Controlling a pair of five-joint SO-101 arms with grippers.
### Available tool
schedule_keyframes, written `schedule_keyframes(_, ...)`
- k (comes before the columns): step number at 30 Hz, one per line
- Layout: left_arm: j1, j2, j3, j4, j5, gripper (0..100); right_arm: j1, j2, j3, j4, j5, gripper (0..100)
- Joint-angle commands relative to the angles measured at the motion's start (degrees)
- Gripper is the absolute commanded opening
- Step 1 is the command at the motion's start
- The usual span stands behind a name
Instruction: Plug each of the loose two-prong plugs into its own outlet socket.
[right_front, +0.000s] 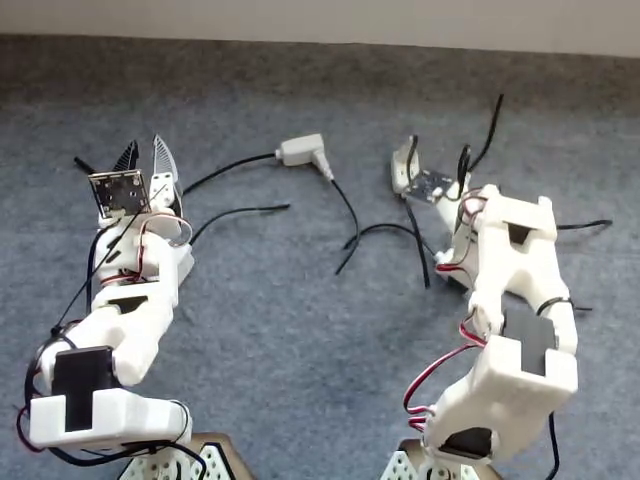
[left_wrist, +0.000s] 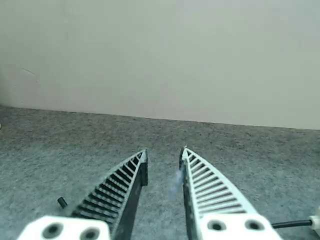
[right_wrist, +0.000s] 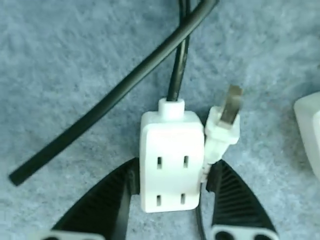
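Observation:
A white outlet socket block (right_wrist: 172, 165) with two pairs of slots lies on the grey carpet, its black cord (right_wrist: 176, 75) running away from it. My right gripper (right_wrist: 174, 167) is closing on the block, one black finger on each side. A white two-prong plug (right_wrist: 220, 135) lies pressed against the block's side, inside the grip, with its brass prongs pointing away. In the high view my right gripper (right_front: 407, 165) sits low at the back right. My left gripper (right_front: 144, 142) (left_wrist: 164, 150) is open and holds nothing, raised at the back left.
A second white socket block (right_front: 299, 150) with a white plug (right_front: 322, 164) at its end lies at the back centre. Loose black cords (right_front: 385, 230) cross the carpet between the arms. Another white piece (right_wrist: 310, 125) lies beside the right gripper. A wall rises behind the carpet.

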Motion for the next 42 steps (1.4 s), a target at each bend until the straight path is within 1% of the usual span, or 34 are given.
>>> schedule_keyframes(1,1.01,-0.31,-0.57,0.18,-0.35,12,0.75,-0.92,-8.13,5.93,0.79,11.8)
schedule_keyframes(10,1.01,-0.31,-0.66,0.18,-0.35,12,1.8,-0.84,-42.15,29.32,0.79,11.9)
schedule_keyframes(12,1.01,-0.31,-0.66,0.18,-0.35,12,1.71,-0.84,-48.13,33.36,0.79,11.9)
schedule_keyframes(14,1.01,-0.31,-0.66,0.18,-0.35,12,1.89,-0.92,-51.3,33.71,0.26,11.9)
schedule_keyframes(16,1.01,-0.31,-0.66,0.18,-0.35,12,1.89,-0.84,-51.3,33.63,-0.53,11.9)
schedule_keyframes(18,1.01,-0.31,-0.66,0.18,-0.35,12,1.71,-0.92,-48.31,33.63,-0.09,12.0)
schedule_keyframes(21,1.01,-0.31,-0.66,0.09,-0.35,12,-1.01,-2.42,-41.1,33.63,3.25,12.0)
schedule_keyframes(24,1.01,-0.31,-0.66,0.09,-0.35,12,-4.7,-7.96,-32.57,33.54,3.69,12.0)
schedule_keyframes(27,1.01,-0.31,-0.66,0.18,-0.35,12,-7.25,-16.4,-29.32,33.36,3.69,12.1)
schedule_keyframes(29,1.01,-0.31,-0.66,0.18,-0.35,12,-7.43,-20.88,-28.88,31.96,3.6,14.0)
schedule_keyframes(31,1.01,-0.31,-0.66,0.18,-0.35,12,-5.67,-22.64,-27.82,28.09,2.2,19.1)
schedule_keyframes(32,1.01,-0.31,-0.66,0.18,-0.35,12,-3.74,-22.55,-26.24,25.54,0.53,21.5)
schedule_keyframes(34,1.01,-0.31,-0.66,0.18,-0.35,12,-0.13,-21.41,-22.81,16.48,-3.52,24.8)
schedule_keyframes(35,1.01,-0.31,-0.66,0.18,-0.35,12,2.07,-20.53,-20.97,11.47,-7.12,24.9)
schedule_keyframes(36,1.01,-0.31,-0.66,0.18,-0.35,12,3.91,-19.21,-19.03,6.9,-12.04,24.8)
schedule_keyframes(38,1.01,-0.31,-0.66,0.18,-0.35,12,6.99,-15.69,-15.6,0.31,-24.44,24.8)
schedule_keyframes(40,1.01,-0.31,-0.66,0.18,-0.35,12,8.75,-12.09,-15.25,-1.19,-37.19,24.8)
schedule_keyframes(42,1.1,-0.31,-0.66,0.18,-0.35,12,9.1,-8.84,-16.92,0.13,-48.35,24.8)
